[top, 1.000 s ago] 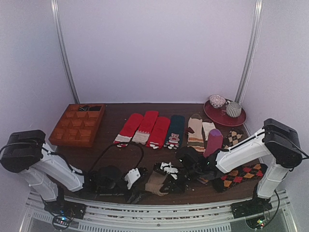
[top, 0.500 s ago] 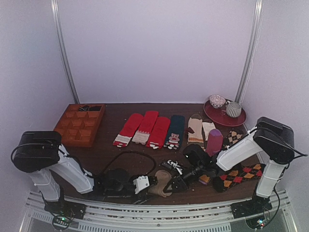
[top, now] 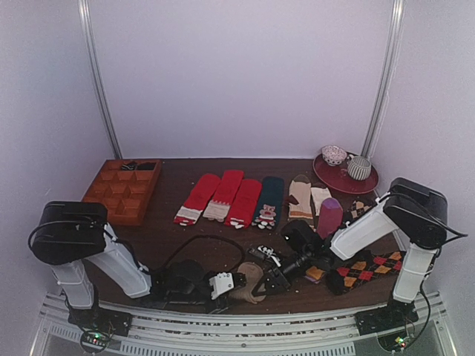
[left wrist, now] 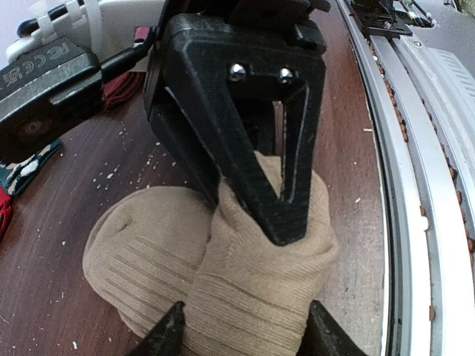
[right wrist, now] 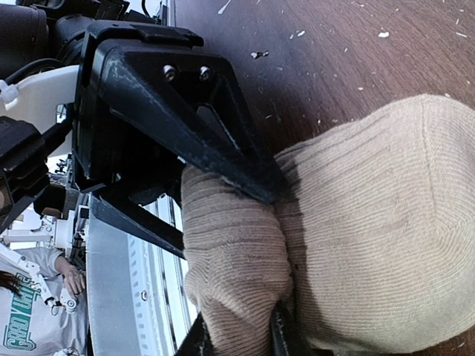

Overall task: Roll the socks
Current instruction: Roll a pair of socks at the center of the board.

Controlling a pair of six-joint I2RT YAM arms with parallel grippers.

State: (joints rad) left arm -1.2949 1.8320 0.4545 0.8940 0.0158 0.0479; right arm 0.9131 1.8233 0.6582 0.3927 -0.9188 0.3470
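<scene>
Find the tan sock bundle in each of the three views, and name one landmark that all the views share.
Top external: the tan sock bundle lies at the near table edge, about centre.
Left wrist: the bundle fills the lower centre.
Right wrist: the bundle fills the right side and lower centre.
Shared landmark: the dark wooden table under it, flecked with white crumbs in both wrist views.

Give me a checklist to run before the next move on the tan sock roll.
1. Right gripper pinching the socks: ok.
2. Left gripper straddling the socks: ok.
3. Left grip firm: cannot tell.
4. Socks on the table, inside the front rail: ok.
5. Roll tucked closed: cannot tell.
6. Red socks apart from the roll: ok.
</scene>
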